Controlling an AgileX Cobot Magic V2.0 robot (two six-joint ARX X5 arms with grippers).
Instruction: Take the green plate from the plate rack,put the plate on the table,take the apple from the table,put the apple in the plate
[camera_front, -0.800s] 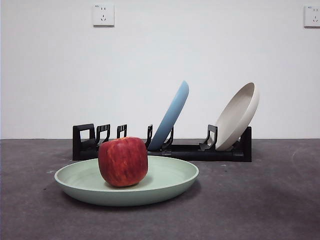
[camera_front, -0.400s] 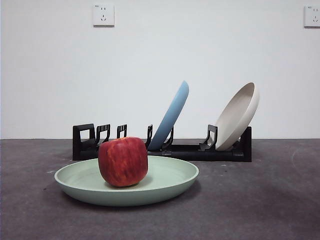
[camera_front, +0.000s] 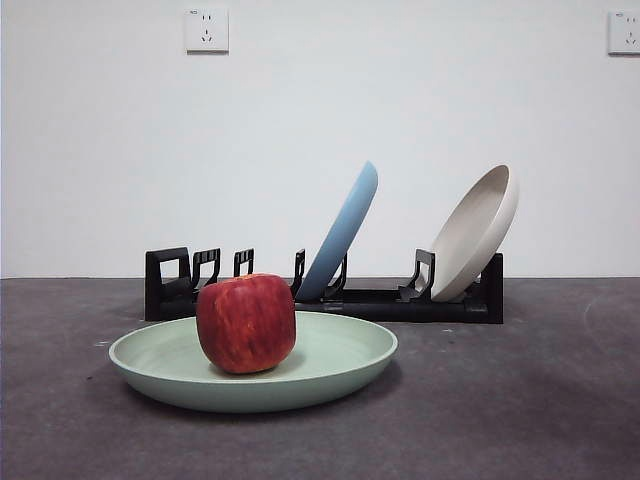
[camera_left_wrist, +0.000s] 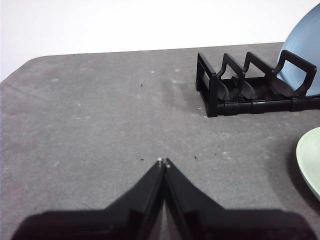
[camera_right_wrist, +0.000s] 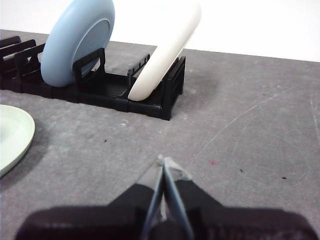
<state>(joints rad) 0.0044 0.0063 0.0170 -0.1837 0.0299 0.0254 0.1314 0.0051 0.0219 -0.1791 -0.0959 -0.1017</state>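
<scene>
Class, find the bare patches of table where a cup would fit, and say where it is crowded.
Bare table lies past the green plate, in front of the rack's white-plate end. More lies beyond the rack's empty end, where the left tool waits. Crowded: the strip between green plate and rack, and the plate itself, which holds the apple.

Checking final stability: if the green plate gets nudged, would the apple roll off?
Probably not: the apple looks blocky and sits flat-bottomed inside the green plate, whose raised rim should catch it. The plate lies flat on the table, so it likely slides, not tips.
</scene>
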